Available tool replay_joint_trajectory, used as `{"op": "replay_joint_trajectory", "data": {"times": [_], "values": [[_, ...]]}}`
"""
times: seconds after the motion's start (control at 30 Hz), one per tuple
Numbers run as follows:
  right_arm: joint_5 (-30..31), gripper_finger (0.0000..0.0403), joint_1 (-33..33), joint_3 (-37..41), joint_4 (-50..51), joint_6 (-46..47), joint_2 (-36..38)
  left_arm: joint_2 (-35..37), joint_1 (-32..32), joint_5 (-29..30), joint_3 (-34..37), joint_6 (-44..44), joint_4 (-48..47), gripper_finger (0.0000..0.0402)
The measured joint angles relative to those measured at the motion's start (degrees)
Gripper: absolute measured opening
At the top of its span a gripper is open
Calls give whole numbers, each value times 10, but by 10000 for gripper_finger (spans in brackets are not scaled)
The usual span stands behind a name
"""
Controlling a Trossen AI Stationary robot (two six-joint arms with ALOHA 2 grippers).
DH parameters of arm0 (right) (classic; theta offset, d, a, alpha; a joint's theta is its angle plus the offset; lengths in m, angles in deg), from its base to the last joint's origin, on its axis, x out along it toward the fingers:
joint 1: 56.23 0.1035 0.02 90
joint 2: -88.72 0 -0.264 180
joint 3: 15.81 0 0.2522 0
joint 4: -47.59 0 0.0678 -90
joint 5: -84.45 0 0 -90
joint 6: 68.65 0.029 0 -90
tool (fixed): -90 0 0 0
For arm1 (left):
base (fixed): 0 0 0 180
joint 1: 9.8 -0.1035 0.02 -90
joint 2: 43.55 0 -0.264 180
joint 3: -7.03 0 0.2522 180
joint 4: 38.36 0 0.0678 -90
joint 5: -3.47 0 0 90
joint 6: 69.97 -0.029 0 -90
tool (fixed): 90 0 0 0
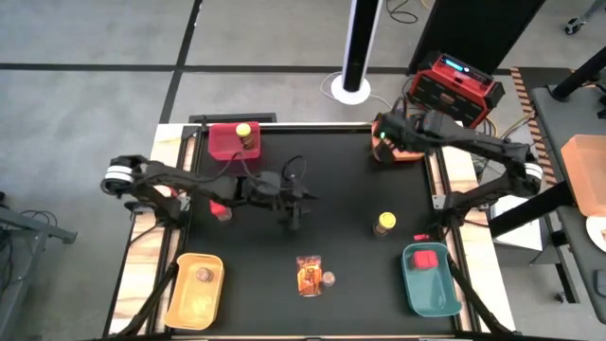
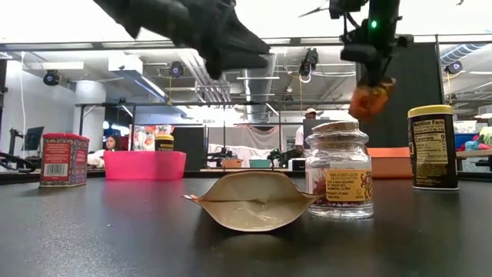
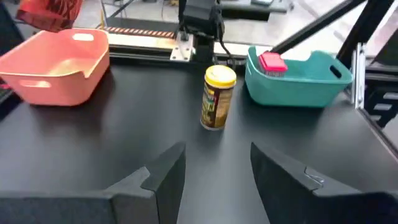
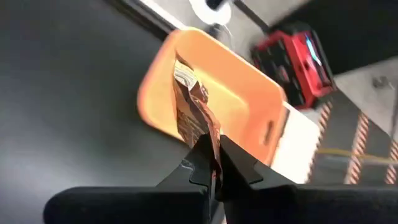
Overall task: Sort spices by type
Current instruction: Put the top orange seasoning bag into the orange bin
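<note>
Our right hand (image 4: 211, 163) pinches a packet (image 4: 194, 112) above the orange bin (image 4: 245, 99); we should centre it over the basin before letting go. Our left hand (image 3: 214, 168), fingers spread, waits mid-table.

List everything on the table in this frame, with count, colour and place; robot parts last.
Bins: four; red far left, orange far right, yellow near left, teal near right.
Yellow-lidded jars: two; one in the red bin, one standing on the mat right of centre.
Red containers: two; one in the teal bin, one on the mat at left.
Small round jars: two, brownish; one in the yellow bin, one beside the near-centre packet.
Packets: two, orange-brown; one lying near centre, one held over the orange bin.
Left gripper: open, mid-table.
Right gripper: shut on the held packet.
</note>
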Motion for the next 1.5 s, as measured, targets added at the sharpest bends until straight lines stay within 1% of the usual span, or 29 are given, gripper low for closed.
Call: {"op": "replay_joint_trajectory", "data": {"times": [0.1, 0.17, 0.27, 0.33, 0.47, 0.57, 0.67, 0.83, 0.97, 1.13, 1.3, 1.5], "values": [[-27, 9, -54, 0, 5, -26, -11, 37, 24, 46, 0, -2, -34, 165], [-34, 9, -79, 0, 6, -51, -27, 60, 44, 92, 0, -9, -60, 165], [-41, 9, -107, 0, 7, -106, -62, 91, 80, 172, 0, -21, -89, 165], [-40, 9, -115, 0, 8, -149, -89, 107, 103, 212, 0, -26, -89, 165], [-40, 9, -126, 0, 7, -240, -138, 124, 142, 248, 0, -30, -99, 165], [-32, 9, -127, 0, 3, -288, -163, 132, 165, 283, 0, -27, -108, 165], [1, 9, -127, 0, -12, -327, -180, 137, 185, 319, 1, -22, -120, 165], [6, 9, -130, 0, -59, -444, -194, 148, 218, 376, 1, -2, -131, 165], [6, 9, -131, 0, -105, -539, -203, 160, 246, 396, 1, 1, -132, 165], [1, 9, -133, 0, -150, -591, -217, 171, 279, 398, 1, 5, -134, 165], [1, 9, -137, 0, -161, -599, -230, 172, 300, 398, 1, 24, -152, 165], [1, 9, -140, 0, -164, -603, -238, 172, 308, 399, 1, 43, -160, 165]]}}
